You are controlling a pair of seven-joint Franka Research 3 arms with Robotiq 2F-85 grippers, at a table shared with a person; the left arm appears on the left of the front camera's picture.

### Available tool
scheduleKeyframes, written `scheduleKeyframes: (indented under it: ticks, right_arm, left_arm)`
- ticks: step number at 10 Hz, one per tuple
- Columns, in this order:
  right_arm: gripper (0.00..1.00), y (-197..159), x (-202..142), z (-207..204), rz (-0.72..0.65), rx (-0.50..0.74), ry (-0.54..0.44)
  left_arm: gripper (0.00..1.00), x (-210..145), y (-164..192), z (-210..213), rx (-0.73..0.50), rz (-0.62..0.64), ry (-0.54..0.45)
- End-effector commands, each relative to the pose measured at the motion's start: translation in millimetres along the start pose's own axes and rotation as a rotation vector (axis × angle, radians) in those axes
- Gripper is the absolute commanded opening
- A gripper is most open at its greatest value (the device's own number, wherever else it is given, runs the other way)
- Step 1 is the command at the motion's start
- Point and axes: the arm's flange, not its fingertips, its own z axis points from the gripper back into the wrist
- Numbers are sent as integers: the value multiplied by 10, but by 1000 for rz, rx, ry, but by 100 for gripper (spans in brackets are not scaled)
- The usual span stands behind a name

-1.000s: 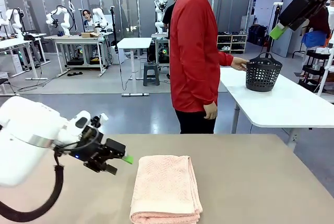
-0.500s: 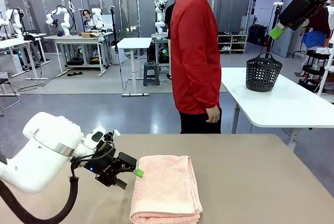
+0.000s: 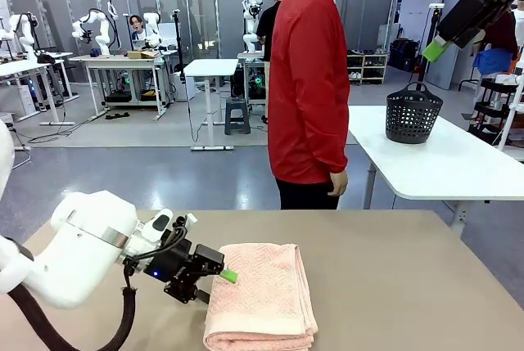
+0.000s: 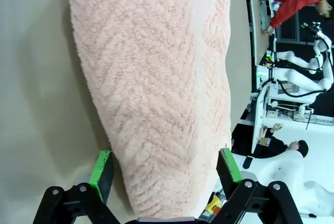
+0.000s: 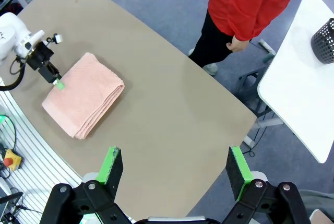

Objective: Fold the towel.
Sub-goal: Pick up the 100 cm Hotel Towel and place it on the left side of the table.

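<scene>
The towel (image 3: pixel 260 294) lies folded into a thick salmon-pink oblong on the tan table (image 3: pixel 393 277), its fold facing the near edge. My left gripper (image 3: pixel 225 276) is open at the towel's left side. In the left wrist view the towel (image 4: pixel 156 83) runs between that gripper's (image 4: pixel 166 171) two green pads, which stand wide on either side of it. My right gripper (image 3: pixel 438 47) hangs high at the upper right, open and with nothing in it. From the right wrist view this gripper (image 5: pixel 175 166) looks down on the towel (image 5: pixel 83 94) and the left gripper (image 5: pixel 58 84).
A person in a red top (image 3: pixel 307 81) stands at the table's far edge, hand hanging down. Behind on the right, a dark basket (image 3: pixel 413 114) sits on a white table (image 3: pixel 458 163). The tan table to the right of the towel is bare.
My left arm has moved right until its fingers reach the towel's left edge. The person has taken the hand off the basket and lowered it. The right arm has not moved.
</scene>
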Motion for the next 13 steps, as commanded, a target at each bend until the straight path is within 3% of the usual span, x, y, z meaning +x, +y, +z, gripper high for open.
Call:
scheduleKeyframes:
  ticks: [1, 2, 3, 4, 5, 6, 7, 9, 13]
  right_arm:
    - [100, -2, -7, 7, -2, 2, -1]
    - [100, -2, -7, 7, -2, 2, -1]
    - [100, -2, -7, 7, -2, 2, -1]
    - [100, -2, -7, 7, -2, 2, -1]
    - [100, -2, -7, 7, -2, 2, -1]
    - [100, -2, -7, 7, -2, 2, -1]
    - [100, -2, -7, 7, -2, 2, -1]
    - [100, -2, -7, 7, -2, 2, -1]
    - [100, -2, -7, 7, -2, 2, -1]
  left_arm:
    - [100, 36, 27, -194, -35, -10, -12]
    - [100, 37, 6, -236, -22, 1, -17]
    - [45, 30, 16, -263, -21, 5, -21]
    - [40, 20, 24, -276, -27, 8, -29]
    - [0, 6, 26, -285, -27, 9, -34]
    - [0, -1, 29, -294, -27, 13, -38]
    - [23, -9, 40, -283, -25, 12, -43]
    - [0, -31, 41, -209, -34, 9, -55]
    - [0, -8, 92, 233, -36, -20, -86]
